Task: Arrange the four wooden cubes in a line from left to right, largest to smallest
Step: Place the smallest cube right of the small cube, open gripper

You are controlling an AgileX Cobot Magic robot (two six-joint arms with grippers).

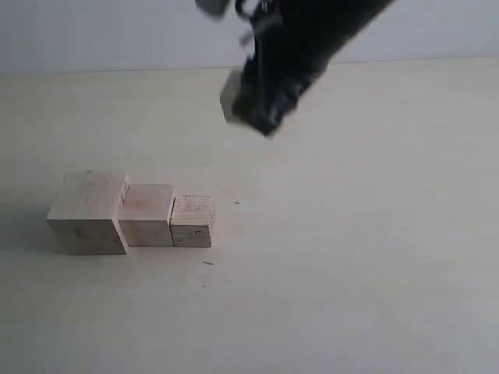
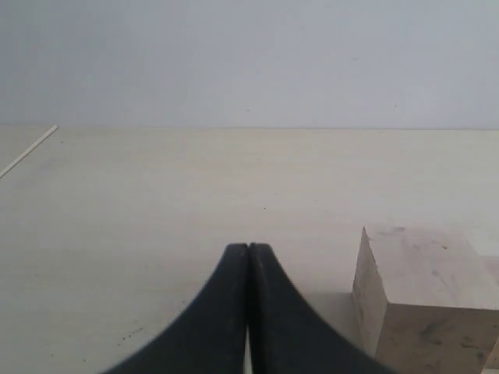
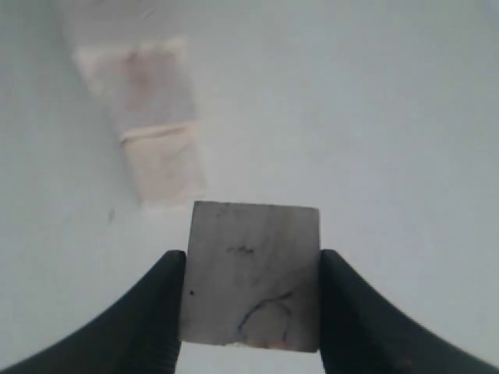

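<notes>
4 wood cubes (image 1: 87,214) (image 1: 146,216) (image 1: 192,222) (image 3: 252,273): 3 in row, 1 held; 2 claws (image 2: 248,249) (image 3: 251,261).

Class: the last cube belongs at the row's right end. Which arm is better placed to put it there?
Right: the right gripper holds the smallest cube above the table. The left gripper is shut and empty beside the largest cube.

Pale table (image 1: 351,296) carries 3 wooden cubes (image 1: 146,216), touching, in a row.

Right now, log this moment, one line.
row: three cubes, largest left; right end effector: shut on fourth cube, aloft; left end effector: shut, empty
</notes>
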